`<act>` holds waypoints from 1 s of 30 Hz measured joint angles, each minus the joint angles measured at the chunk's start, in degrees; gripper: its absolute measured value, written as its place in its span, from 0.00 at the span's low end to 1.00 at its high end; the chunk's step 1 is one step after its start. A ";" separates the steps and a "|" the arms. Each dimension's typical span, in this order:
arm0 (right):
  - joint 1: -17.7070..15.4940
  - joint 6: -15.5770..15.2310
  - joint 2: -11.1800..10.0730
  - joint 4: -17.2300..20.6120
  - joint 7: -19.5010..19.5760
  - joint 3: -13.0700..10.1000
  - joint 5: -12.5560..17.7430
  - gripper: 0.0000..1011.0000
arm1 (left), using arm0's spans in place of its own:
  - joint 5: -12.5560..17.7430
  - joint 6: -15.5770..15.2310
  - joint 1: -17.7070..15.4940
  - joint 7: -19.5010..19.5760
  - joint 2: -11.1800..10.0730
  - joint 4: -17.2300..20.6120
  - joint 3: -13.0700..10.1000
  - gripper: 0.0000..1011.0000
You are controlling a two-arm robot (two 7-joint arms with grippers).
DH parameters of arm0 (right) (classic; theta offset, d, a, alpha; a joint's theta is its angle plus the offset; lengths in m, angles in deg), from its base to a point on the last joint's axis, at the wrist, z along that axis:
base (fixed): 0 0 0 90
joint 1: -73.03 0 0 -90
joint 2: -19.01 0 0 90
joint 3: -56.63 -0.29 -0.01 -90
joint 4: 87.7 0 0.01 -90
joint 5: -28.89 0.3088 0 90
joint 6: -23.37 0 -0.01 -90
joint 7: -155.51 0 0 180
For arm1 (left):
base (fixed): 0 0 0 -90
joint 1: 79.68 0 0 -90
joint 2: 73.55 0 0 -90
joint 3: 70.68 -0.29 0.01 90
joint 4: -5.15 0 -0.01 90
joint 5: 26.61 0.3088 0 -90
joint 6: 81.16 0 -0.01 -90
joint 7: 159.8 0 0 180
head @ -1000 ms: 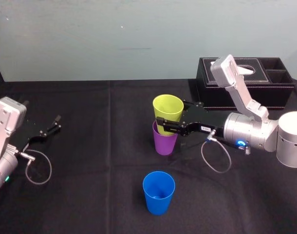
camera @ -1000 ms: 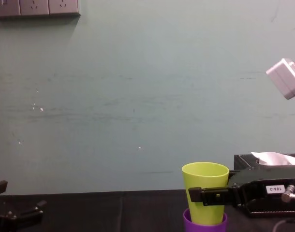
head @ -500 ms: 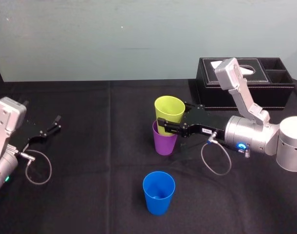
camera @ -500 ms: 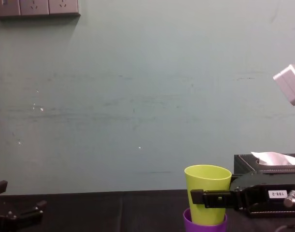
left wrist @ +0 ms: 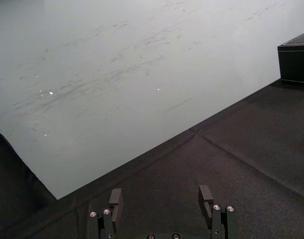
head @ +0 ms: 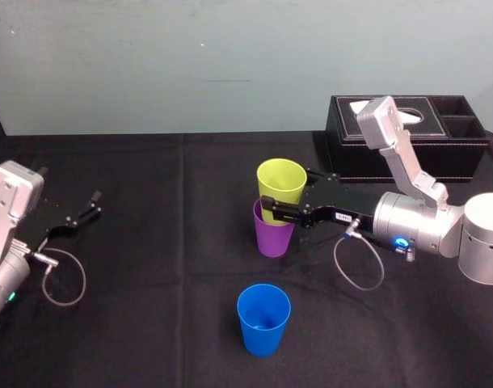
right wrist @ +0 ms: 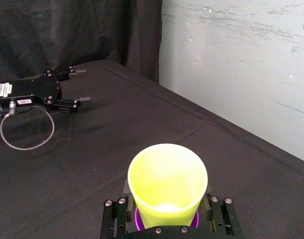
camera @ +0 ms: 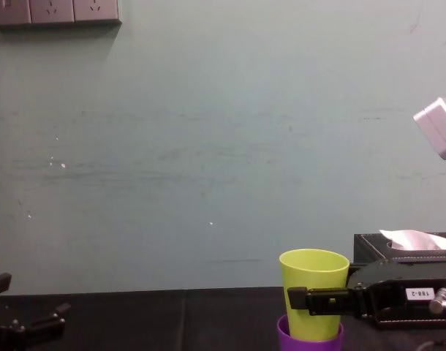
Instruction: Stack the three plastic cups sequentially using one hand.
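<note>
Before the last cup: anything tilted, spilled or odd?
Nothing stands out. The yellow-green cup sits upright in the purple cup, held by the right end effector; blue cup upright, apart; left end effector parked left.

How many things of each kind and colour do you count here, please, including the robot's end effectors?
yellow-green cup: 1
purple cup: 1
blue cup: 1
black tissue box: 1
end effectors: 2, the right end effector gripping the yellow-green cup, the left end effector open, parked on the left
Total: 6
</note>
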 joint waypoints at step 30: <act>-3.90 1.91 -2.82 5.73 1.74 -1.75 -0.56 0.99 | 0.00 0.00 0.00 0.00 0.00 0.00 0.00 0.99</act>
